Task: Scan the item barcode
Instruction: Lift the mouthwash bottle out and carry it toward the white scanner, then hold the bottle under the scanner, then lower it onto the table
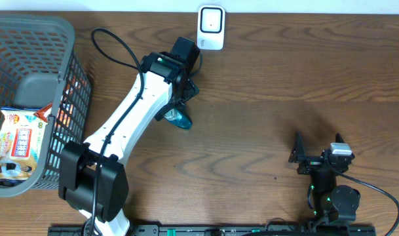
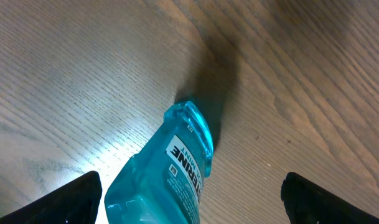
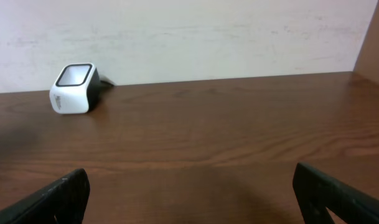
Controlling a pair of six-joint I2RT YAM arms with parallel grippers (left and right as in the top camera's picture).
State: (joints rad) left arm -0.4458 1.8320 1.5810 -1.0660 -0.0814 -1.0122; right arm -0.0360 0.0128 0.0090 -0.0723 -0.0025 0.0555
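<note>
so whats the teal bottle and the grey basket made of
Teal see-through bottle: likely clear glossy plastic, since light shines through it and glints on its edges. Grey lattice basket: looks like matte moulded plastic, with uniform open mesh walls and a thick rim.

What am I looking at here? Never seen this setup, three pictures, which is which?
Two robot arms sit at a brown wooden table. The overhead picture looks straight down on it. The other two come from cameras on each wrist, so the dark shapes in their bottom corners are that arm's own fingers.

The white left arm reaches across the table, and its left gripper stands open over a clear blue-green plastic bottle with a white label, which lies on the wood beneath it and is not gripped. The right gripper is open and empty, parked near the front edge and facing the small white barcode scanner with a dark window at the back of the table.

At the left edge stands a grey plastic mesh basket holding a printed snack packet.
</note>
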